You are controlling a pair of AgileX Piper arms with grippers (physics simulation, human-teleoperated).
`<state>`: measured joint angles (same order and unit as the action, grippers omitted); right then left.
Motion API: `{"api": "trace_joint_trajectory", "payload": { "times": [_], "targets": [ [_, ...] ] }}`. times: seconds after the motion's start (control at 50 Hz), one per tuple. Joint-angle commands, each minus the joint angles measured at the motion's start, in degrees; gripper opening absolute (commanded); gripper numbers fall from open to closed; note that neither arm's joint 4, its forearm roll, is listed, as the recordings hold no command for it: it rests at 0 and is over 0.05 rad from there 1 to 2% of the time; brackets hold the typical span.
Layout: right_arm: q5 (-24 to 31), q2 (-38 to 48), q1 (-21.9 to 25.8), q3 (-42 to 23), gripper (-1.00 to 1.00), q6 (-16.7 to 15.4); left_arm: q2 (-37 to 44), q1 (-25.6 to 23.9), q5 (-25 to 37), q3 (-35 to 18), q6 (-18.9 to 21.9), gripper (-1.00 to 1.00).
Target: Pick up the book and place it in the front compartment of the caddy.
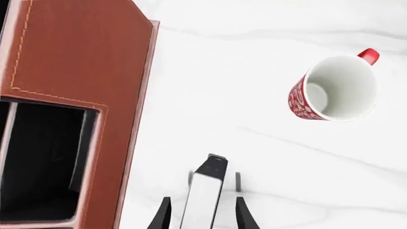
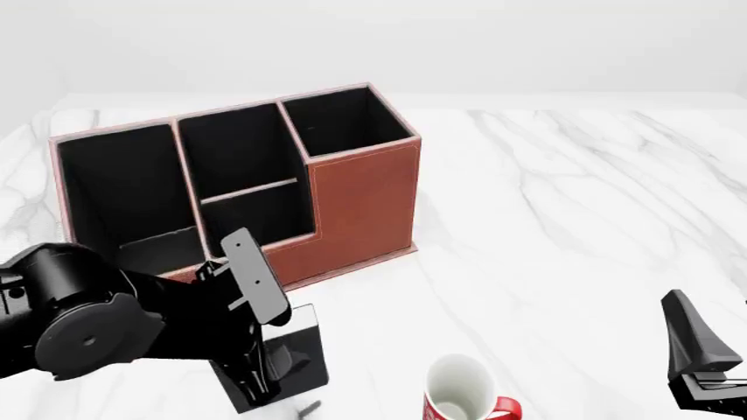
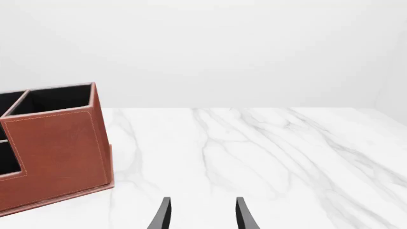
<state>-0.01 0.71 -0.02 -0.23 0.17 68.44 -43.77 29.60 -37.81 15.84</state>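
My left gripper [image 1: 203, 201] is open around the book [image 1: 205, 191], a thin black book with white page edges, standing upright on its edge between the fingers. From the front, the book [image 2: 301, 346] stands on the table, in front of the reddish-brown caddy [image 2: 362, 197], with the left gripper [image 2: 275, 363] partly hidden behind the arm. The caddy's low front compartment [image 2: 259, 217] lies behind the stepped wall. The caddy [image 1: 83, 52] sits beside the book in the left wrist view. My right gripper [image 3: 203, 214] is open and empty, low at the right [image 2: 701, 363].
A red-and-white mug [image 2: 464, 395] stands upright near the front edge, right of the book, its open mouth showing in the left wrist view [image 1: 337, 88]. The caddy [image 3: 60, 143] sits at the far left of white marble tabletop [image 3: 267, 157].
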Motion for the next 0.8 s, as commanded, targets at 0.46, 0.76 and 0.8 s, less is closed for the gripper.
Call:
{"api": "trace_joint_trajectory", "payload": {
  "times": [0.46,0.76,0.8],
  "targets": [
    [0.0,-0.1,0.0,0.0,1.00,0.0,-5.5,1.5,-1.1,2.1,7.3,-1.00],
    [0.0,-0.1,0.0,0.0,1.00,0.0,-7.7,2.6,9.7,-8.0,16.6,-1.00],
    [0.0,-0.1,0.0,0.0,1.00,0.0,-7.6,2.6,10.6,-9.3,17.6,-1.00]
  ]
}}
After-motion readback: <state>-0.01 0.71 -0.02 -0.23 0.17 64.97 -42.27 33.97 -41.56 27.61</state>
